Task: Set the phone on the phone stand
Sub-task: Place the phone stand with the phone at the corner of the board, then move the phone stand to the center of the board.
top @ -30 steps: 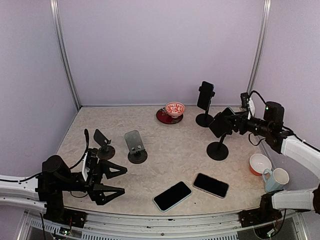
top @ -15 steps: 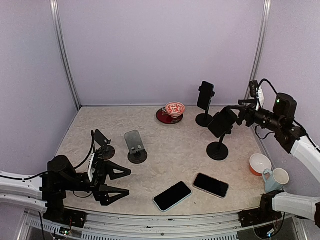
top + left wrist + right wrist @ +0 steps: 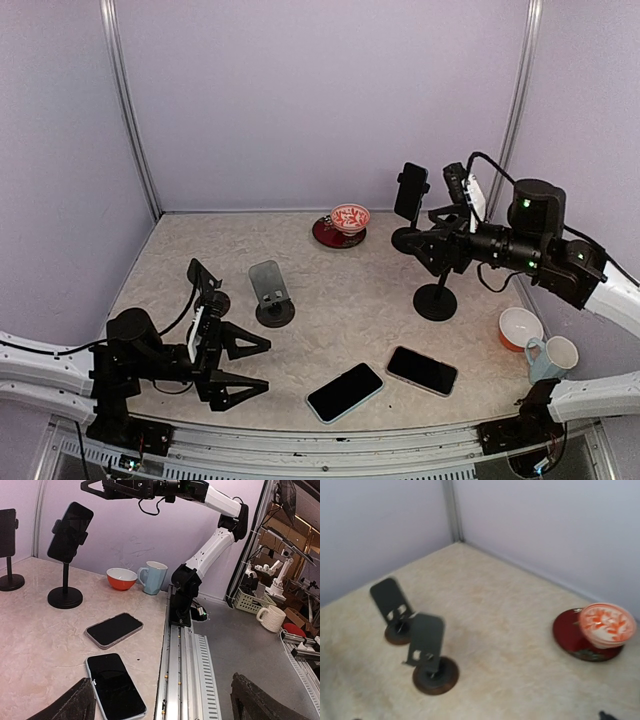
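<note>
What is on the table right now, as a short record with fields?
mounted phones: near phone, far phone, each on a tall stand
flat phones: two, near front edge
empty stands: two short ones, left side
left hand: open, holding nothing
right hand: open, above near phone, not touching
crockery: patterned bowl on saucer, orange bowl, mug

- Left flat phone (image 3: pixel 345 392) and right flat phone (image 3: pixel 422 370) lie side by side near the table's (image 3: pixel 340 320) front edge.
- Far-left stand (image 3: pixel 203 275) sits just left of the second stand (image 3: pixel 270 295).
- At right, the rear pole stand (image 3: pixel 10 582) stands behind the near pole stand (image 3: pixel 436 302); each bears a phone, the rear phone (image 3: pixel 411 190) and the near phone (image 3: pixel 70 532).
- Patterned bowl (image 3: pixel 349 216) rests on a saucer (image 3: pixel 327 235), rear centre.
- Plain bowl (image 3: pixel 520 327) sits just behind the mug (image 3: pixel 553 358), right edge.
</note>
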You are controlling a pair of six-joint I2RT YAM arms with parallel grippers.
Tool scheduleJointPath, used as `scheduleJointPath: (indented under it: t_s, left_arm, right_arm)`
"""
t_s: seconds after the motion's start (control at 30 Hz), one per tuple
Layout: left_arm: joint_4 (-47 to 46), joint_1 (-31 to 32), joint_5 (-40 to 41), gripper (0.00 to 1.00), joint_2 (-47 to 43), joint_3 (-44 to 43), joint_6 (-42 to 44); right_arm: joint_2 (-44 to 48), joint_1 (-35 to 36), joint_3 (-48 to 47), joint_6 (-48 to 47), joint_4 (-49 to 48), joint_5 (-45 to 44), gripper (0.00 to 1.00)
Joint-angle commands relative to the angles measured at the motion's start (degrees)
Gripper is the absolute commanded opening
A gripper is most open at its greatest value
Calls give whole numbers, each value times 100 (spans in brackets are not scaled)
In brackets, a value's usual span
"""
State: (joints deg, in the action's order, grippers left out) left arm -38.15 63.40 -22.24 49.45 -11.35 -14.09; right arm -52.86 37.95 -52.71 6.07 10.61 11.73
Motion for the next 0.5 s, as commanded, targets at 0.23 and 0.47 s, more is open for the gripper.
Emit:
scheduleJointPath:
  t_s: [0.23, 0.47]
  left_arm:
    - [-60, -7, -41, 92, -31, -208, 12]
    - [131, 3, 115, 95, -352, -152, -54]
  right_arm:
    - [-1598, 2068, -836, -411, 658, -1895, 100]
    - [-1950, 2142, -704, -297, 442, -1924, 100]
